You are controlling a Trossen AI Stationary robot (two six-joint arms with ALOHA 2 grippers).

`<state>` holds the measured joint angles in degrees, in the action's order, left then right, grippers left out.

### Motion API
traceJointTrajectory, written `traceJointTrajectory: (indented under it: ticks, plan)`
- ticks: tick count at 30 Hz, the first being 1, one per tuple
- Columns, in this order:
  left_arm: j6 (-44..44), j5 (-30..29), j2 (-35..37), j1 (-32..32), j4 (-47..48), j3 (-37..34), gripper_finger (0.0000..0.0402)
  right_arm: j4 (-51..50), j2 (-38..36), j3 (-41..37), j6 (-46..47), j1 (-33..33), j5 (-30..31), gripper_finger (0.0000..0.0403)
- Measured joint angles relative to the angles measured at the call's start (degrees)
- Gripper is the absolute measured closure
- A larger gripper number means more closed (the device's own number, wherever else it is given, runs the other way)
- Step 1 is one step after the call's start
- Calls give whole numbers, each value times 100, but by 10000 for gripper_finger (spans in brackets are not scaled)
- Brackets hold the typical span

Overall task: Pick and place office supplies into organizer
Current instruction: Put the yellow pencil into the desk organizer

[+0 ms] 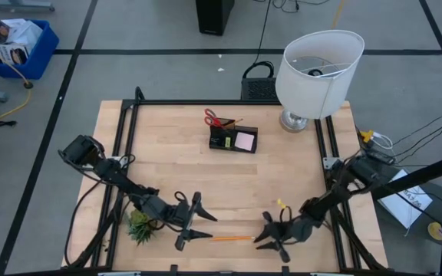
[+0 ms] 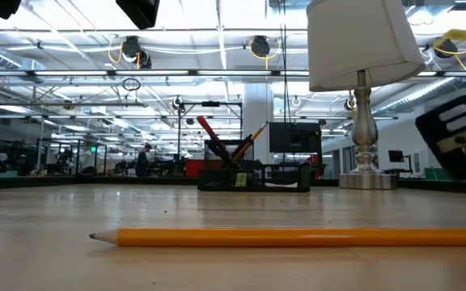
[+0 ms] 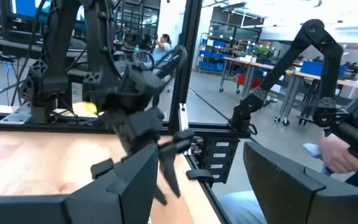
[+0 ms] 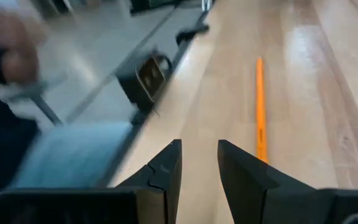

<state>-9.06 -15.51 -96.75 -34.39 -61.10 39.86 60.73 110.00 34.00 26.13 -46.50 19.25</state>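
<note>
An orange pencil (image 1: 232,238) lies flat on the wood near the table's near edge, between my two grippers; it also shows in the low view (image 2: 298,237) and the right wrist view (image 4: 260,106). My left gripper (image 1: 204,225) is open wide just left of its tip (image 3: 197,186). My right gripper (image 1: 261,232) is open by a narrow gap (image 4: 199,165) at the pencil's other end, with the pencil just beside one finger. The black organizer (image 1: 233,139) stands at the table's far middle with a pink sticky pad (image 1: 245,140) in it, and red scissors (image 1: 216,119) and a pencil stick out of it (image 2: 217,141).
A white-shaded lamp (image 1: 317,73) stands at the far right corner. A small green plant (image 1: 140,227) sits by my left arm near the near-left edge. Bare wood lies between the pencil and the organizer. A person's hand (image 3: 331,152) shows beyond the table's near edge.
</note>
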Motion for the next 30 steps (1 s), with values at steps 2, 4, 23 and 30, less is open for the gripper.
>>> traceJointTrajectory:
  ticks: [2, 4, 23, 30]
  plan:
    - [22, 0, 0, -8, -15, 0, 158, -26, 172, 129, -455, -21, 121, 303]
    - [22, 0, 0, -9, -33, 0, 158, 82, 285, 251, -850, -61, 291, 303]
    - [-38, -3, 0, -10, 0, 2, 158, -1127, 360, 839, -1164, -377, 1815, 243]
    - [0, -4, 0, -63, 11, 2, 158, -2066, 362, 839, -193, -415, 2118, 230]
